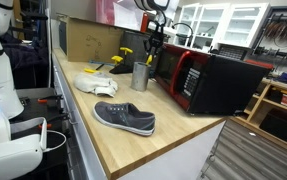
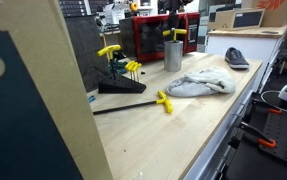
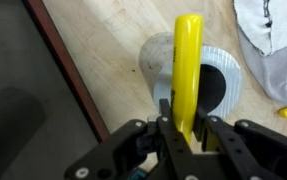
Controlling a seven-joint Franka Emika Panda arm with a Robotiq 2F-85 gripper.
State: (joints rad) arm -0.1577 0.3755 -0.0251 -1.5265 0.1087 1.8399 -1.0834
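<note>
My gripper (image 3: 188,128) is shut on a yellow-handled tool (image 3: 188,55) and holds it upright over the mouth of a metal cup (image 3: 155,62). In both exterior views the gripper (image 1: 153,47) hangs just above the cup (image 1: 141,77) on the wooden table, next to the red and black microwave (image 1: 208,80). The cup (image 2: 173,56) and the yellow handle (image 2: 173,34) also show at the far end of the table. The tool's lower end is hidden in the cup.
A grey shoe (image 1: 125,118) and a crumpled white cloth (image 1: 96,83) lie on the table (image 1: 178,135). A rack of yellow hex keys (image 2: 118,68) and a loose yellow-handled tool (image 2: 164,101) lie near the cloth (image 2: 198,84). A cardboard box (image 1: 88,40) stands behind.
</note>
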